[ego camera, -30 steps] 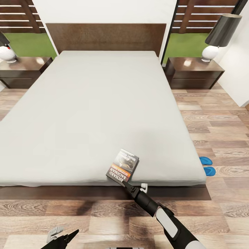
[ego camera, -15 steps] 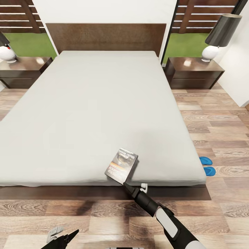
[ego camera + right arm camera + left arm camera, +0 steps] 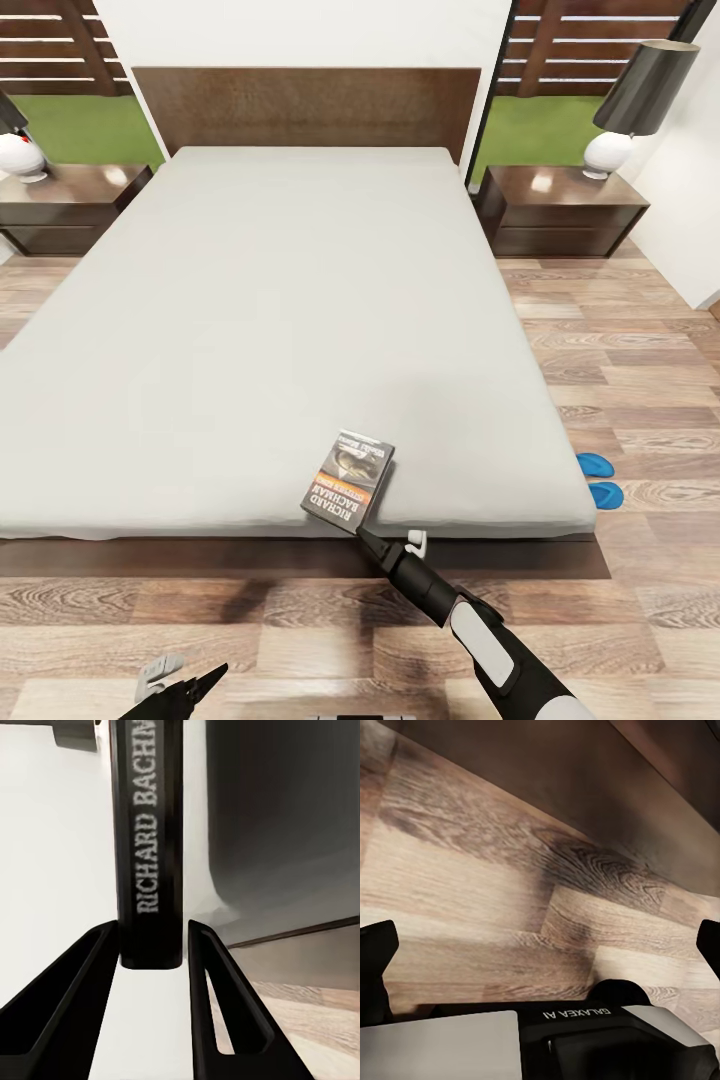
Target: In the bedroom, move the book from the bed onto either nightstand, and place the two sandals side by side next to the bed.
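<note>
1. book (image 3: 349,479) sits at the foot edge of the bed (image 3: 250,330), near the right corner, one side lifted off the mattress. my read: it's tilted because the right gripper (image 3: 366,535) has it by the spine end, not because it's resting that way.
2. right wrist view: book spine (image 3: 148,840) stands between the two fingers (image 3: 217,1012), lettering "richard bachman" readable. jaws are closed onto the spine, both inner faces touching or all but touching it. bite looks shallow, only the end of the spine is in.
3. right arm reaches up from the floor side, so the grip comes in over the mattress edge. probably the only easy approach to a thin flat thing.
4. left gripper (image 3: 180,690) hangs low over the wood floor (image 3: 472,870) in front of the bed frame, jaws spread wide, holding nothing. idle, kept clear.
5. right nightstand (image 3: 560,210) with a lamp (image 3: 640,95) stands by the headboard, well apart from the book; left nightstand (image 3: 70,205) is across the bed.
6. two sandals (image 3: 600,478) lie on the floor just beside the bed's right side, close together, untouched.
7. risk guess: shallow spine grip, book may pivot or slip on lift.
</note>
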You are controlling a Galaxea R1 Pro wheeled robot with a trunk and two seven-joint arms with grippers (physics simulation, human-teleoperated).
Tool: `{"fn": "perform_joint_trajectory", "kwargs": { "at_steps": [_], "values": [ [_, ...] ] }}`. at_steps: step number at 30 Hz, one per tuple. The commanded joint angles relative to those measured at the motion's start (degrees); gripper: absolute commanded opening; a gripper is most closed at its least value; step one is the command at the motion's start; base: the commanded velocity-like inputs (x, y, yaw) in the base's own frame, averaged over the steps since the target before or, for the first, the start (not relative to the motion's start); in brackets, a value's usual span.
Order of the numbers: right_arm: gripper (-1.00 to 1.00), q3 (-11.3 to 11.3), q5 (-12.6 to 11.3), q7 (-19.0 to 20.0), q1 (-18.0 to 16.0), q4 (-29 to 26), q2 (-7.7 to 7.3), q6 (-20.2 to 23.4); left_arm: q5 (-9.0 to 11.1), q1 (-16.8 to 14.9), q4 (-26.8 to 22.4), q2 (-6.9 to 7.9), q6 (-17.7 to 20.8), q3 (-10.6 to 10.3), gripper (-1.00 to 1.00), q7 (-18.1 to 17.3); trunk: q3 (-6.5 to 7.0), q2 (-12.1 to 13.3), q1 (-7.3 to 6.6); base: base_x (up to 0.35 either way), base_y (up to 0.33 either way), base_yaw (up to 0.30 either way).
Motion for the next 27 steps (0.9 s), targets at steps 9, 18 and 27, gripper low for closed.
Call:
{"fn": "perform_joint_trajectory", "kwargs": {
  "at_steps": [9,18,27],
  "values": [
    [-1.0,0.1,-0.7,0.1,0.0,0.0,-0.01,0.6,0.5,0.0,0.1,0.04,-0.2,-0.5,1.0,-0.1,1.41,3.2,-1.76,0.0,0.0,0.0],
    [-1.0,0.1,-0.7,0.1,0.0,0.0,-0.01,0.6,0.5,0.0,0.0,0.04,-0.2,-0.5,1.0,-0.1,3.02,6.8,-3.74,0.0,0.0,0.0],
    [-1.0,0.1,-0.7,0.1,0.0,0.0,-0.01,0.6,0.5,0.0,0.1,0.04,-0.2,-0.6,1.0,-0.1,4.64,10.4,-5.71,0.0,0.0,0.0]
  ]
}}
